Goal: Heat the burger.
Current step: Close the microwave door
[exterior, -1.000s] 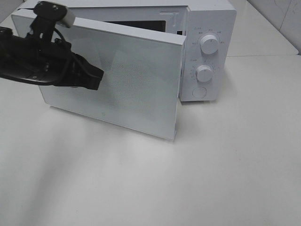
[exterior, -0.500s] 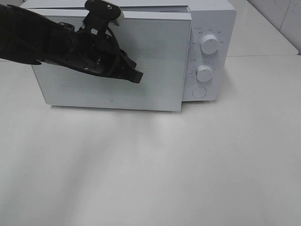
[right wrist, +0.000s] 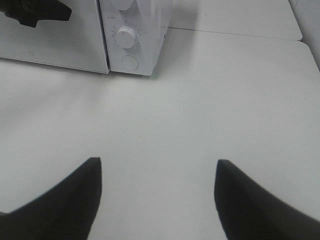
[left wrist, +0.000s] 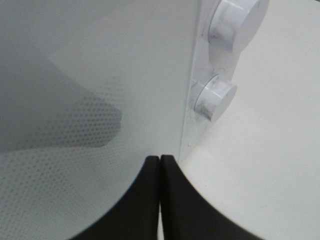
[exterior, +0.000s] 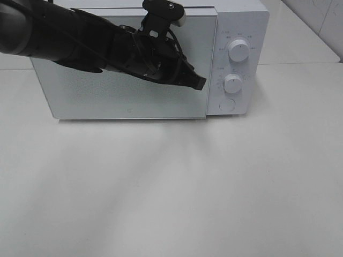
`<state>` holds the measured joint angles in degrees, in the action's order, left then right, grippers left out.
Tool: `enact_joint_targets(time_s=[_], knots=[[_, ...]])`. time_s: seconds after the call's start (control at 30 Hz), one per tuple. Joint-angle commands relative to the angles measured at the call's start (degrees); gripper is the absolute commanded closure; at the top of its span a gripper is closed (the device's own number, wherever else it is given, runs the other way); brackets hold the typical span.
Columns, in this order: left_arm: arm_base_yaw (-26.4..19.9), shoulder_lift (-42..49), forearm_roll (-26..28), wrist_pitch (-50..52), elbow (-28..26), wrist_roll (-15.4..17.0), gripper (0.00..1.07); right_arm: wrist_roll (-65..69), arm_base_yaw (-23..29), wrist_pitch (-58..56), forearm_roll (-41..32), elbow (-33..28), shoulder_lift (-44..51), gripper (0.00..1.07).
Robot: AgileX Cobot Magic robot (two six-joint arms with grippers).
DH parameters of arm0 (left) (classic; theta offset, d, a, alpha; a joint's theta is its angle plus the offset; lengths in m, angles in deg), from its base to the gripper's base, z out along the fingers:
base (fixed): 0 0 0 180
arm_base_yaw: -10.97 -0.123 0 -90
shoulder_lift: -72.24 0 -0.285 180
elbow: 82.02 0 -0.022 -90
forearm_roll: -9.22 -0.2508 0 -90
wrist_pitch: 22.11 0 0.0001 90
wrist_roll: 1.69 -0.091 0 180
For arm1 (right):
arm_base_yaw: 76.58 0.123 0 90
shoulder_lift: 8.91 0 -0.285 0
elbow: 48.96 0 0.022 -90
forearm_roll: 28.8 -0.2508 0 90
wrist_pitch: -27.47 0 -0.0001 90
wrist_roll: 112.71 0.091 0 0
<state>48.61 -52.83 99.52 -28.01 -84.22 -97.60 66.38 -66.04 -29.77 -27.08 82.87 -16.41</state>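
The left black gripper (exterior: 197, 82) is seen with its two fingers pressed together and nothing pinched between them. Its tip is placed just beside the right edge of the frosted glass door (exterior: 123, 99), in the upper middle of the high view; whether it touches cannot be told. The door is almost shut against the white box-shaped microwave oven (exterior: 252, 21), whose two round white knobs (exterior: 238, 50) are found just right of the tip. The right black gripper (right wrist: 157, 195) is held spread wide, with nothing in it, above the white table (exterior: 214, 187), where broad open room is left across the lower frame. The burger is hidden in every view.
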Motion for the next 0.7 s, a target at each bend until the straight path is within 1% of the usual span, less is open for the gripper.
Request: enact_joint_targets(time_s=[0.03,0.13,0.47,0.7], knots=[[-0.06,-1.89,-0.46,7.10,-3.95,-0.29,1.06,-0.52,0.00,-0.11,0.06,-0.11,1.20,0.45],[-0.06,-2.52,-0.46,7.51,-5.27,-0.29,1.06,-0.52,0.00,-0.11,0.06,-0.11,1.20,0.45],[-0.06,-2.52,-0.46,7.62,-6.07,-0.29,1.06,-0.52,0.00,-0.11,0.06,-0.11,1.20,0.45],[-0.06,-0.57,-1.15,3.09,-5.16,-0.29,1.06,-0.52,0.00,-0.11,0.06,-0.11,1.20,0.45]])
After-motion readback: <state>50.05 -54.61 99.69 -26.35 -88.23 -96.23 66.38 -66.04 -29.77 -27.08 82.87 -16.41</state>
